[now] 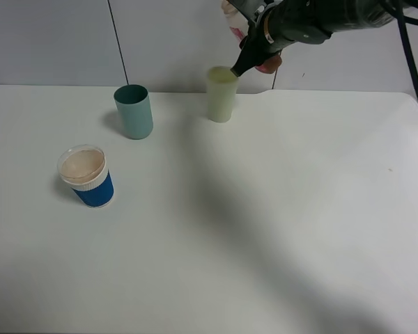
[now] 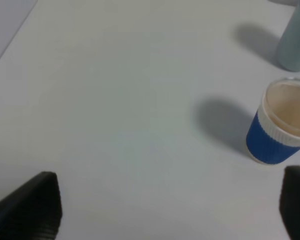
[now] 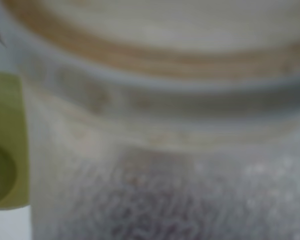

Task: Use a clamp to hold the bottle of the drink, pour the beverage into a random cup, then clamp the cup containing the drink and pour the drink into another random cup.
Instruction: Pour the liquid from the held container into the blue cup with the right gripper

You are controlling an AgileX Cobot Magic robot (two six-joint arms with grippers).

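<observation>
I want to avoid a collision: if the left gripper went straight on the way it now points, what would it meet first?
Probably the table. The left gripper is open, and the blue-sleeved cup stands off that line, ahead of one finger; depth is unclear.

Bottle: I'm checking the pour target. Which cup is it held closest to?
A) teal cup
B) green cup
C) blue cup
B: the right gripper holds the bottle up beside the rim of the green cup.
</observation>
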